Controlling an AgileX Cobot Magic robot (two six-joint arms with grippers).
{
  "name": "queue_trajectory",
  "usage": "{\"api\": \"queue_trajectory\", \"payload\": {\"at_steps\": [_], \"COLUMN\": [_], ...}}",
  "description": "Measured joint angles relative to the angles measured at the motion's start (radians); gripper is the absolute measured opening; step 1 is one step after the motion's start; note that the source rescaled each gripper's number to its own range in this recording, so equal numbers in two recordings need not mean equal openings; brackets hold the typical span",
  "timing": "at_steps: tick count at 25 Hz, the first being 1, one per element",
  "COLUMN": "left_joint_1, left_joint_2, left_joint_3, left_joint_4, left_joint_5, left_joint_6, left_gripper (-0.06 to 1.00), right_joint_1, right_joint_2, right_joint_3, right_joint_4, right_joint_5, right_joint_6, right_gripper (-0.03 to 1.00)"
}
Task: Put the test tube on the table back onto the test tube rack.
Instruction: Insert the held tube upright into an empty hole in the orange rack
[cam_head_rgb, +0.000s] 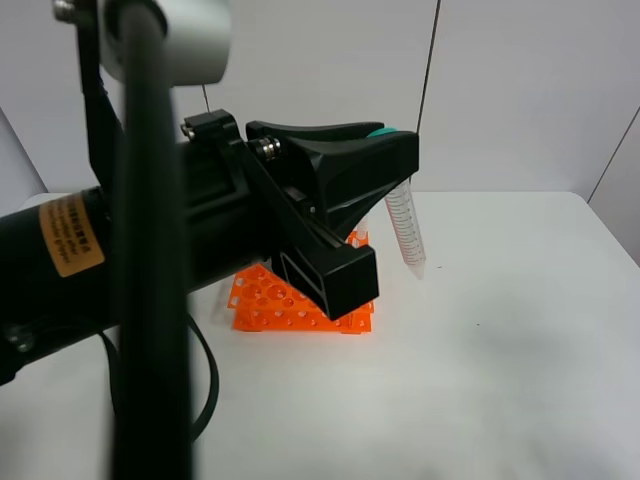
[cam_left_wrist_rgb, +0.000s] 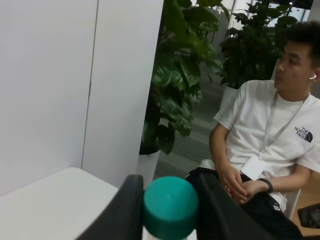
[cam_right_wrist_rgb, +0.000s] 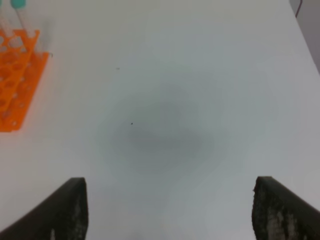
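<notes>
My left gripper (cam_head_rgb: 392, 150) is shut on the test tube (cam_head_rgb: 406, 228), gripping it at its teal cap (cam_left_wrist_rgb: 170, 205) between two black fingers (cam_left_wrist_rgb: 127, 210). The clear tube hangs tip down, slightly tilted, above the white table (cam_head_rgb: 500, 330), just right of the orange test tube rack (cam_head_rgb: 268, 300). My left arm hides much of the rack. In the right wrist view my right gripper (cam_right_wrist_rgb: 170, 210) stands wide open over bare table (cam_right_wrist_rgb: 175, 100), nothing between its fingers (cam_right_wrist_rgb: 70, 210). The rack (cam_right_wrist_rgb: 17, 75) lies off to one side of it.
Another teal-capped tube (cam_right_wrist_rgb: 19, 4) stands at the rack's far edge. A black cable (cam_head_rgb: 205, 370) loops under my left arm. Beyond the table's edge a seated person (cam_left_wrist_rgb: 270, 140) and potted plants (cam_left_wrist_rgb: 180, 75) show. White wall panels (cam_head_rgb: 500, 90) stand behind the table.
</notes>
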Motion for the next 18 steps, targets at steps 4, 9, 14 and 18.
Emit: {"api": "queue_trajectory", "payload": {"at_steps": [4,9,14,18], "left_joint_1": [0.0,0.0,0.0,0.0], "left_joint_2": [0.0,0.0,0.0,0.0], "left_joint_3": [0.0,0.0,0.0,0.0], "left_joint_4": [0.0,0.0,0.0,0.0], "left_joint_5": [0.0,0.0,0.0,0.0], "left_joint_6": [0.0,0.0,0.0,0.0], "left_gripper": [0.0,0.0,0.0,0.0], "right_joint_1": [0.0,0.0,0.0,0.0], "right_joint_2": [0.0,0.0,0.0,0.0], "right_joint_3": [0.001,0.001,0.001,0.001], "right_joint_4": [0.003,0.004,0.006,0.007], "right_joint_5": [-0.002,-0.004,-0.004,-0.004], "right_joint_6": [0.0,0.0,0.0,0.0], "right_gripper": [0.87,0.87,0.87,0.87]}}
